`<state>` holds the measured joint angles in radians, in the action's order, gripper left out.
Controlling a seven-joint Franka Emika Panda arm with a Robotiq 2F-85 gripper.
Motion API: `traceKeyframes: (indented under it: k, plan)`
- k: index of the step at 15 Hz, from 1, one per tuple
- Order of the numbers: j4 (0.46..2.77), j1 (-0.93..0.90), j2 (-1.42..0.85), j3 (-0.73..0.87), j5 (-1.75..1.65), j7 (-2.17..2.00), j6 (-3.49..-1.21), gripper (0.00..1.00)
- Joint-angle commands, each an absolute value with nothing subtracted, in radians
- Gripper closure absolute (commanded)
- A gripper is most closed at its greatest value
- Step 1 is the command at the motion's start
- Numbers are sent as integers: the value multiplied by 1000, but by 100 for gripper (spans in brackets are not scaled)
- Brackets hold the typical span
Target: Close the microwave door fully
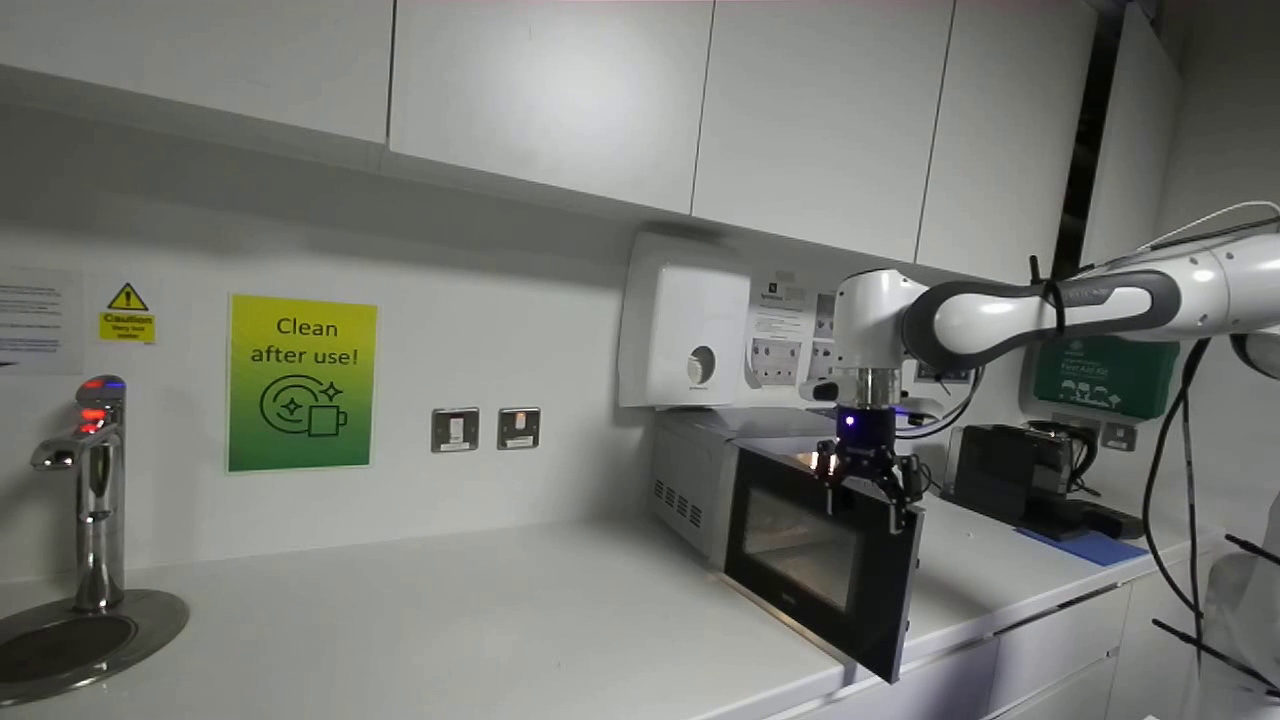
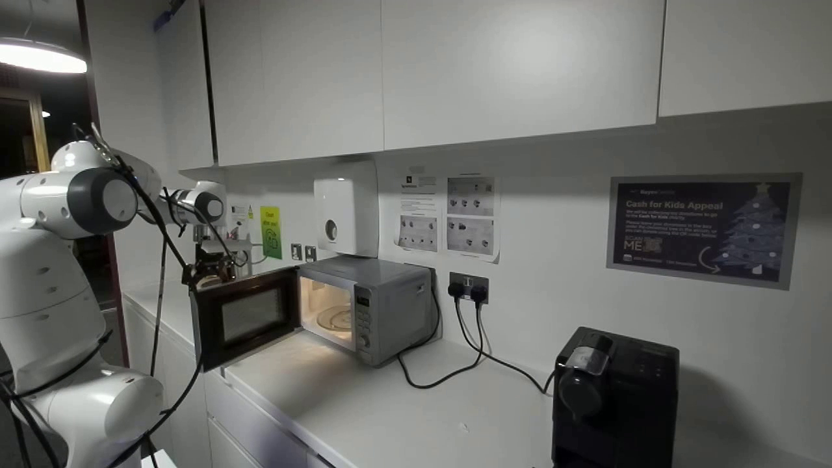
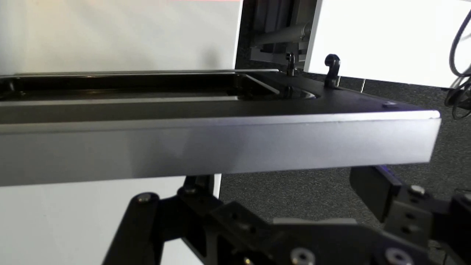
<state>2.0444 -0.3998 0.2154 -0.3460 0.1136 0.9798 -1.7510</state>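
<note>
The silver-grey microwave (image 1: 688, 480) stands on the counter against the wall; its lit interior and glass turntable show in an exterior view (image 2: 383, 296). The microwave door (image 1: 800, 545) is wide open, and its free end reaches past the counter's front edge. Its inner face shows in an exterior view (image 2: 250, 315). In the wrist view, the door's top edge (image 3: 220, 147) crosses the picture, with latch hooks on the inner side. My gripper (image 1: 863, 510) is open and empty, on the door's outer side near the free end's top. The door's edge hides the fingertips in the wrist view (image 3: 285, 180); contact cannot be told.
A white dispenser box (image 1: 685, 320) hangs above the microwave under wall cupboards. A black coffee machine (image 2: 614, 396) stands on the counter, with power cables (image 2: 448, 370) between. A tap (image 1: 98, 500) and round sink (image 1: 165, 610) are at the counter's far end.
</note>
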Motion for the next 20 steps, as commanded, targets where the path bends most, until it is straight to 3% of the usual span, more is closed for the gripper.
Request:
traceKeyframes:
  k: [1, 20]
  plan:
    - [2066, -407, 223, -339, 101, 1015, -1772, 0]
    - [2106, -402, 258, -335, 88, 1019, -1759, 0]
